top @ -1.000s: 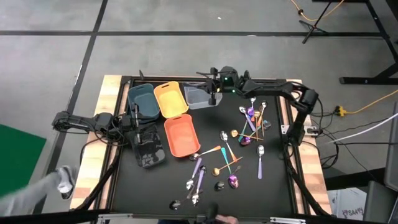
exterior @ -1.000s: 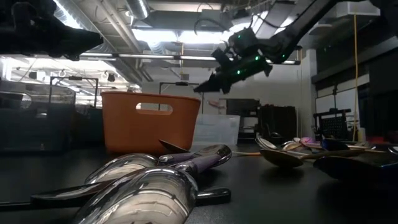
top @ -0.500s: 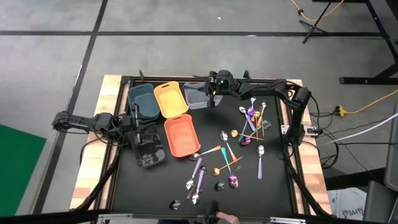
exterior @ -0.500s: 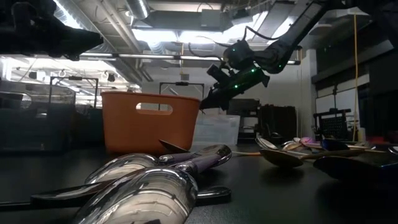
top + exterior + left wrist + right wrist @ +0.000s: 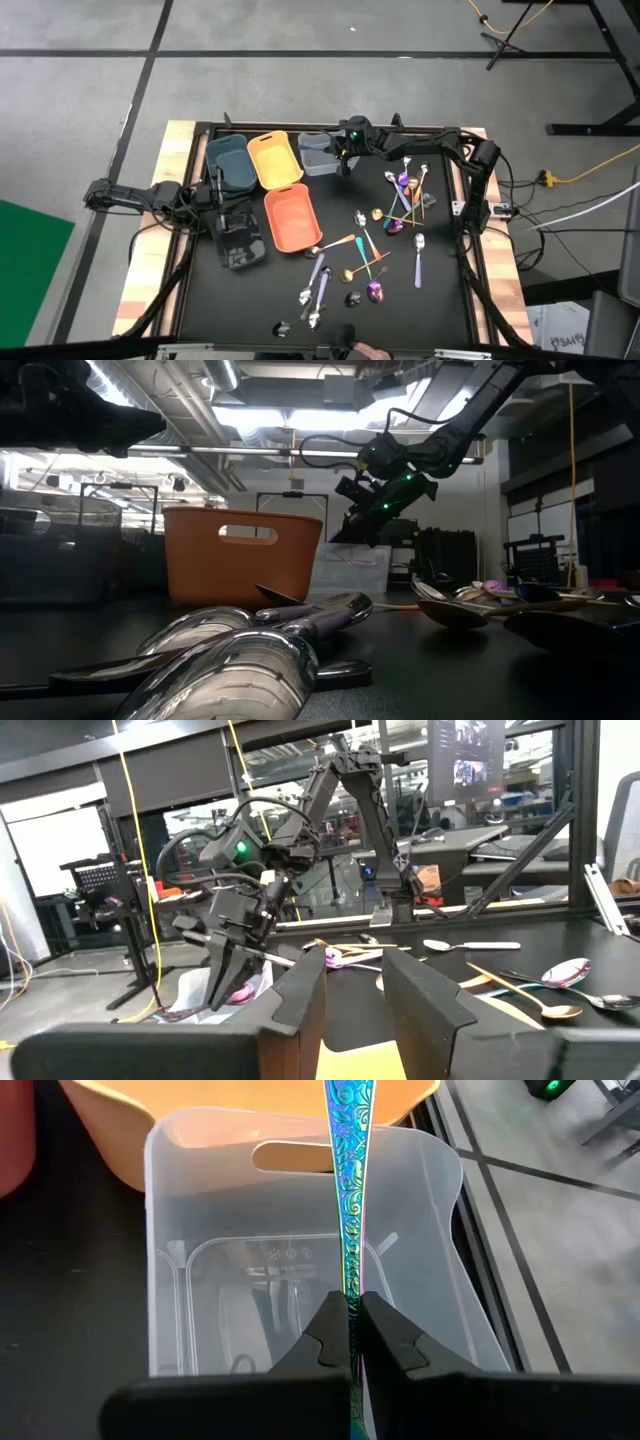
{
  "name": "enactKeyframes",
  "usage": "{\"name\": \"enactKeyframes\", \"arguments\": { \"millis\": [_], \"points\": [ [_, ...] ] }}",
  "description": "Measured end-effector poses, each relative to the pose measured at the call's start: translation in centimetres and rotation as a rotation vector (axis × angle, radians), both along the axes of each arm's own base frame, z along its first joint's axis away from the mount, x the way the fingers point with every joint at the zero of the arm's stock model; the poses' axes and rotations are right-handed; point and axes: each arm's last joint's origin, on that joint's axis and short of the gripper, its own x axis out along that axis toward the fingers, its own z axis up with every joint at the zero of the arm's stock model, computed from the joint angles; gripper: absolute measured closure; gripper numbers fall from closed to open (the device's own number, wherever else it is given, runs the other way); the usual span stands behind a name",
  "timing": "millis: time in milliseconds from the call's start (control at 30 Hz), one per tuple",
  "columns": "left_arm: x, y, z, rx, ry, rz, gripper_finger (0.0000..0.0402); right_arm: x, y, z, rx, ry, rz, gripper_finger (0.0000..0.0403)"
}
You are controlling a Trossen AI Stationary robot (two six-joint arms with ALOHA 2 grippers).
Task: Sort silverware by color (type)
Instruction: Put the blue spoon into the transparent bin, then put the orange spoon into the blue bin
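Right jaws (image 5: 349,1342) pinching iridescent utensil (image 5: 346,1190) over clear bin (image 5: 180,1210), black tabletop (image 5: 420,310)

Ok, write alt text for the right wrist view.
The right gripper is shut on the handle of an iridescent blue-green utensil, held above a clear plastic bin. A yellow bin sits just beyond the clear one.

Colours and patterns across the sorting table

An iridescent blue-green-purple handle embossed with a floral pattern (image 5: 346,1190) is seen over a clear translucent plastic bin (image 5: 200,1230); orange-red (image 5: 291,218), yellow (image 5: 275,159) and teal (image 5: 228,162) bins are set on black matting (image 5: 440,300).
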Motion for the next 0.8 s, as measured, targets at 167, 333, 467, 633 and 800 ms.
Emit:
{"name": "enactKeyframes", "arguments": {
  "millis": [167, 333, 467, 633, 800],
  "points": [
    [0.00, 0.00, 0.00, 0.000, 0.000, 0.000, 0.0305, 0.00, 0.00, 0.00, 0.000, 0.000, 0.000, 0.0402],
    [0.00, 0.00, 0.00, 0.000, 0.000, 0.000, 0.0305, 0.00, 0.00, -0.01, 0.000, 0.001, 0.000, 0.0387],
    [0.00, 0.00, 0.01, 0.000, 0.000, 0.000, 0.0305, 0.00, 0.00, -0.01, 0.000, 0.001, 0.000, 0.0355],
    [0.00, 0.00, 0.01, 0.000, -0.001, 0.000, 0.0305, -0.01, 0.00, 0.01, 0.000, 0.000, 0.000, 0.0328],
    [-0.09, 0.01, 0.51, -0.008, -0.054, 0.000, 0.0305, -0.01, 0.00, 0.02, 0.000, 0.000, 0.000, 0.0323]
  ]
}}
